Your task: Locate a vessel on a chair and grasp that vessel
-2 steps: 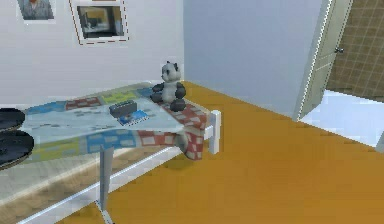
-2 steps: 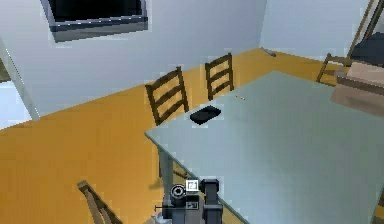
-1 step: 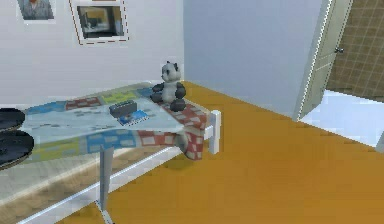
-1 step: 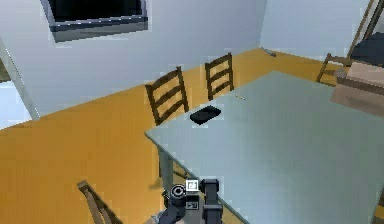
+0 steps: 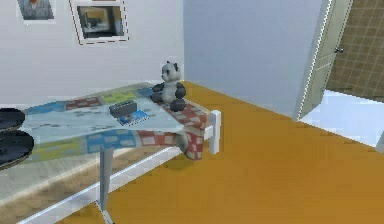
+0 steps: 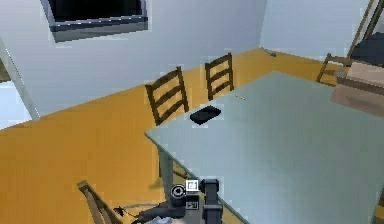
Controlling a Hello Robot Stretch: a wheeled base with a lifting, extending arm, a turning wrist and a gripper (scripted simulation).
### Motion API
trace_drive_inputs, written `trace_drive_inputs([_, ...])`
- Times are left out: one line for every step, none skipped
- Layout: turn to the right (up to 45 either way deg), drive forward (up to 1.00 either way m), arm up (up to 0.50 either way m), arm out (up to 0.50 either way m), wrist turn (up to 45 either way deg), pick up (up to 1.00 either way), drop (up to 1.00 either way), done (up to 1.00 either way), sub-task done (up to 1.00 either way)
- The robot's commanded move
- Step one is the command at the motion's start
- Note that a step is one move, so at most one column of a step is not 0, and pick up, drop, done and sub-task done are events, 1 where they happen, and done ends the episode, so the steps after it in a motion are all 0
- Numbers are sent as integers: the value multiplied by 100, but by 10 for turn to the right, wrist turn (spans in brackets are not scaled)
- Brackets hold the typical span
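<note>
Arm side view puts the near chair (image 6: pixel 95 196) just beside the gripper (image 6: pixel 158 208), two chairs (image 6: pixel 168 92) past the table's (image 6: pixel 285 135) far side; whether it holds anything cannot be told.

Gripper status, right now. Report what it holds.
The gripper: cannot tell whether it holds anything; its far end is hard to make out, low beside the table.
</note>
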Motion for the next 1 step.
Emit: trace_drive_inputs([0, 0, 0, 0, 450, 0, 0, 0, 0])
